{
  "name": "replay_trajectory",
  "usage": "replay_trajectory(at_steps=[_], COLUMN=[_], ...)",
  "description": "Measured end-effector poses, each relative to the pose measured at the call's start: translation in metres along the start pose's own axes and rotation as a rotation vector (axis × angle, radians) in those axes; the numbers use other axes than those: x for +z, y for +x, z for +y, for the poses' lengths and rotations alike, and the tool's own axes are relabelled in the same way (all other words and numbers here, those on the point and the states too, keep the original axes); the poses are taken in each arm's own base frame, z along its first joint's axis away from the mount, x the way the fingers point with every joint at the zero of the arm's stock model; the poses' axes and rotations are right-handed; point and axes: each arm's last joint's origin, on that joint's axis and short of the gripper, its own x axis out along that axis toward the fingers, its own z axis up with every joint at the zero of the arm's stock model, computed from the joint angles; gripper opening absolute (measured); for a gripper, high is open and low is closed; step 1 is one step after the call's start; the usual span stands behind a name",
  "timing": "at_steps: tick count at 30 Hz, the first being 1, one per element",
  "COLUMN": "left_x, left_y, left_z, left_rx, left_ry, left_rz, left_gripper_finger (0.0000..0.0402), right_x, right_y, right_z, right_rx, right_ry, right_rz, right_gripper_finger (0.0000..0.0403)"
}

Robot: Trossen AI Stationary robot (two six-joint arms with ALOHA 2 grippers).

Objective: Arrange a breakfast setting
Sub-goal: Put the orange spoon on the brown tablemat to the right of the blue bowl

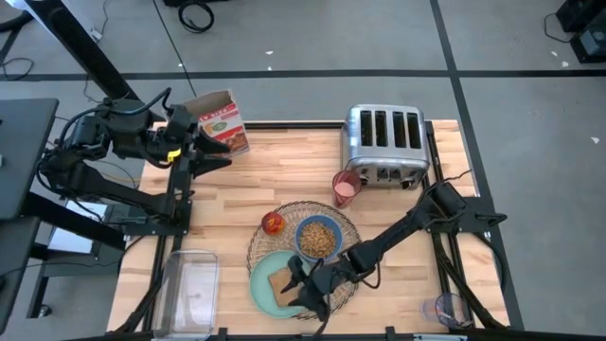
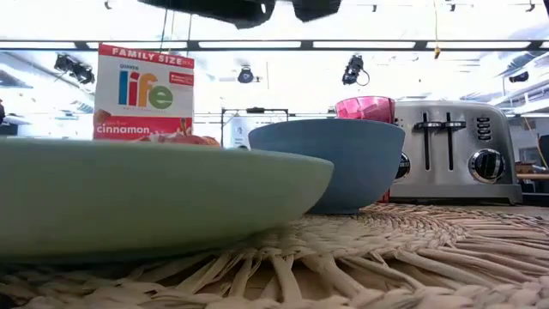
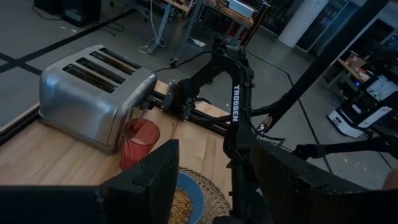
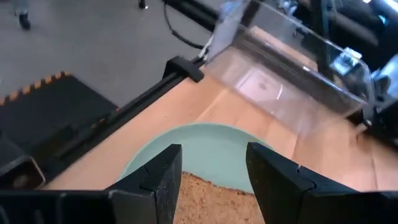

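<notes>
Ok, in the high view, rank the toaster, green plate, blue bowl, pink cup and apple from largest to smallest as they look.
1. Toaster
2. Green plate, partly covered by the toast and the right gripper, so its lead over the bowl is a judgement
3. Blue bowl
4. Pink cup
5. Apple, close to the cup; unsure

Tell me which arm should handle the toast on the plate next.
Right, probably. The right gripper hovers open directly over the toast slice on the mint-green plate. The left gripper sits at the table's far left edge by the cereal box.
</notes>
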Motion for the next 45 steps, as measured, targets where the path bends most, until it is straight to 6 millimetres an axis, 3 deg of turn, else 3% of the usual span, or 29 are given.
replay_trajectory(at_steps=[3, 6, 13, 18, 22, 28, 32, 40, 45], left_x=[0.0, 0.0, 0.0, 0.0, -0.001, -0.003, -0.005, -0.009, -0.009], left_y=[0.0, 0.0, 0.003, 0.007, 0.012, 0.017, 0.021, 0.026, 0.028], left_z=[0.0, 0.001, 0.001, 0.001, 0.001, -0.001, -0.005, -0.009, -0.009], left_rx=[0.012, 0.019, 0.025, 0.03, 0.036, 0.029, 0.011, -0.008, -0.005], left_ry=[0.0, -0.007, 0.001, 0.048, 0.078, 0.11, 0.148, 0.168, 0.167], left_rz=[-0.006, -0.009, -0.006, 0.005, 0.021, 0.038, 0.055, 0.09, 0.097], left_gripper_finger=[0.0208, 0.0208, 0.0208, 0.0208, 0.0208, 0.0208, 0.0208, 0.0208, 0.0208], right_x=[0.016, 0.039, 0.077, 0.094, 0.101, 0.107, 0.111, 0.153, 0.178], right_y=[-0.014, -0.041, -0.126, -0.189, -0.224, -0.251, -0.265, -0.282, -0.285], right_z=[-0.006, -0.009, -0.008, 0.013, 0.04, 0.084, 0.101, 0.114, 0.127], right_rx=[-0.023, -0.038, 0.023, 0.119, 0.246, 0.5, 0.629, 0.725, 0.66], right_ry=[0.048, 0.091, 0.374, 0.616, 0.836, 1.128, 1.25, 1.264, 1.162], right_rz=[-0.02, -0.004, 0.117, 0.208, 0.293, 0.506, 0.682, 0.866, 0.959], right_gripper_finger=[0.0186, 0.0186, 0.0185, 0.0184, 0.0184, 0.0183, 0.0174, 0.0144, 0.014])
